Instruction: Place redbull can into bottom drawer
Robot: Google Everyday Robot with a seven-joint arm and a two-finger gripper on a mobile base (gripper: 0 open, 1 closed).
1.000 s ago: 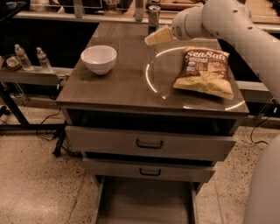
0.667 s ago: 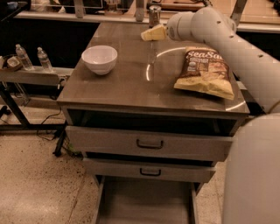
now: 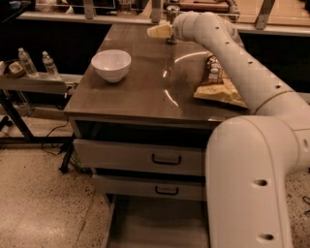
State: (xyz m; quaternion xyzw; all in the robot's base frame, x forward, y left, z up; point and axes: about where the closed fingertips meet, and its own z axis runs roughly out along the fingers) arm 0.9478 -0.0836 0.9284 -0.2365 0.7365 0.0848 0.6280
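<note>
The redbull can point(image 3: 171, 10) stands upright at the far edge of the table top, and its lower part is hidden behind my wrist. My gripper point(image 3: 159, 31) reaches over the back of the table, just in front of and slightly left of the can, close to it. The bottom drawer point(image 3: 150, 225) is pulled open at the foot of the cabinet, showing its flat grey floor. My white arm covers its right side.
A white bowl point(image 3: 111, 64) sits on the table's left part. A chip bag point(image 3: 218, 83) lies on the right, partly behind my arm. Two closed upper drawers point(image 3: 145, 156) have dark handles. Water bottles point(image 3: 48, 65) stand on a side shelf to the left.
My arm has swung left and farther back, bringing the gripper from right of the can to just in front of it. The arm now fills more of the right side.
</note>
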